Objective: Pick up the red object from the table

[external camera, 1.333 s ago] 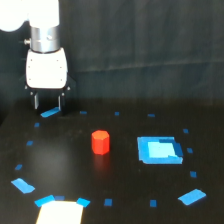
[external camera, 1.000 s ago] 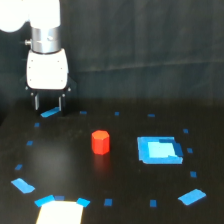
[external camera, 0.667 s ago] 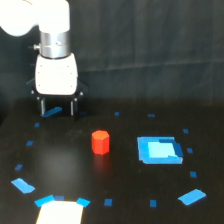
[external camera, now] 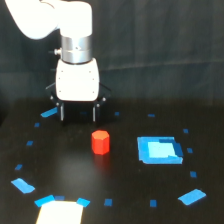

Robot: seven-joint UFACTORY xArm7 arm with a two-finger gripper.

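Note:
The red object (external camera: 100, 142) is a small red-orange hexagonal block standing on the black table (external camera: 120, 190), a little left of the middle in the exterior view. My gripper (external camera: 78, 114) hangs from the white arm just behind and slightly left of the block, apart from it. Its two dark fingers (external camera: 94, 113) point down, spread wide, with nothing between them. The fingertips look to be above the table surface, at about the height of the block's top.
A larger blue square patch (external camera: 158, 149) lies right of the block. Small blue tape marks (external camera: 22, 185) ring the table, including one (external camera: 49, 112) by the gripper. A pale rectangle (external camera: 59, 213) sits at the front edge. A dark curtain backs the scene.
The arm has travelled from the exterior view's far left toward the right and nearer the block. The fingers have opened wider. The block has not moved.

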